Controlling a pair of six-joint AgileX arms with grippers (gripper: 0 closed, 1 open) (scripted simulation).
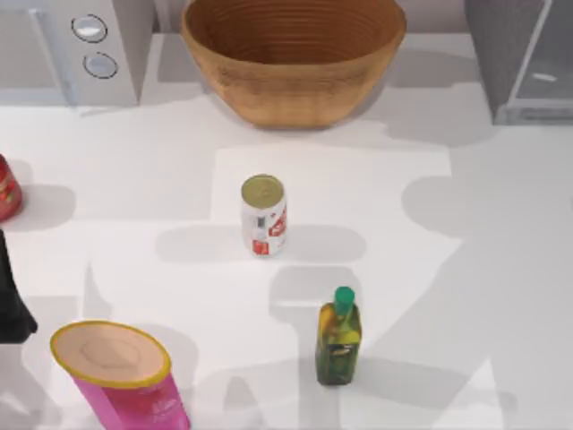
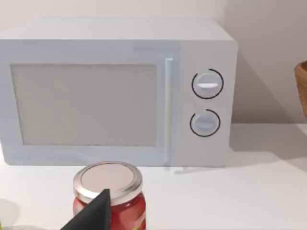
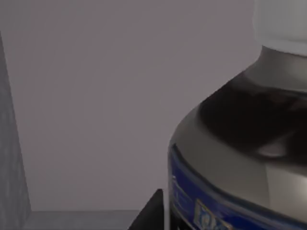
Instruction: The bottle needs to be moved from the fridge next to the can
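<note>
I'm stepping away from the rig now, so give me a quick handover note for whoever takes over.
Right gripper: inside the fridge, close against the bottle; whether it has a grip cannot be told.
Left gripper: parked at the table's left edge, near the red jar.
The can stands mid-table, with free table on both sides.
Done: the reach into the fridge.
Left: grasp the bottle, lift it out, stand it beside the can, keeping away from the green-capped bottle in front of it.

The top view looks down at a slant on the table [image 1: 501,269]. The left wrist view faces the microwave [image 2: 115,91] level, near the red jar [image 2: 109,191] (both also seen from above). The right wrist view sits close against the bottle [image 3: 240,158].
</note>
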